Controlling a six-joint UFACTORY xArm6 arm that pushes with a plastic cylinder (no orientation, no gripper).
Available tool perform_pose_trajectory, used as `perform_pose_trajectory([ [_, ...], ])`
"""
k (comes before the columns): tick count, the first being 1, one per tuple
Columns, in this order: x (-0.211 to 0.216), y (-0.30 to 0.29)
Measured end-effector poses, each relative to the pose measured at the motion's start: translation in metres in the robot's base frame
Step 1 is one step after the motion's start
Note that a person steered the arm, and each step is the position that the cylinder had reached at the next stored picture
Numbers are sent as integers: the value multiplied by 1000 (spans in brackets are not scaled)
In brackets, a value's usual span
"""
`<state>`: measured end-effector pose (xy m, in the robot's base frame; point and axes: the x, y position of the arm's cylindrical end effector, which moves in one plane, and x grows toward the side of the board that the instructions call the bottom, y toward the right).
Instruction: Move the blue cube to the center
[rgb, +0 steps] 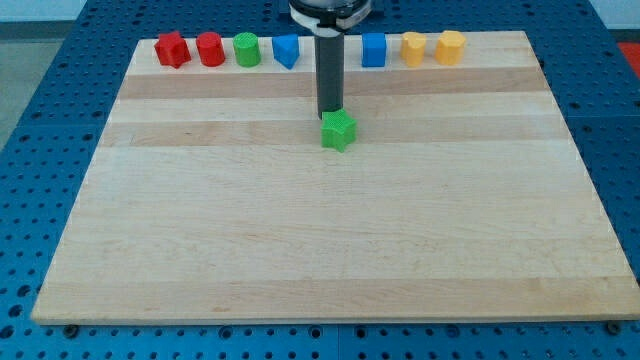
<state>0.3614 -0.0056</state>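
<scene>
The blue cube (374, 49) stands in the row of blocks along the view's top edge of the wooden board (300, 250), well apart from the center, so the task is not begun. My tip (331, 113) touches the green star block (338, 131), not the cube. There is no hand, only a rod.

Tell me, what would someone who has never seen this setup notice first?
Probably the dark rod coming down from the view's top, my tip just above a lone green block in the board's upper middle. Next, the row along the top edge: two red blocks, a green one, a blue block, the blue cube and two yellow ones. The wooden board lies on a blue perforated table.
</scene>
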Motion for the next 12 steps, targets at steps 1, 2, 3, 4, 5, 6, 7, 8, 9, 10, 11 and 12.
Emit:
perform_pose_trajectory([
  [1, -24, 0],
  [2, -69, 0],
  [3, -106, 0],
  [4, -138, 0],
  [5, -168, 0],
  [6, -169, 8],
  [7, -169, 39],
  [8, -168, 54],
  [9, -168, 54],
  [10, -163, 54],
  [11, -153, 54],
  [12, -143, 54],
])
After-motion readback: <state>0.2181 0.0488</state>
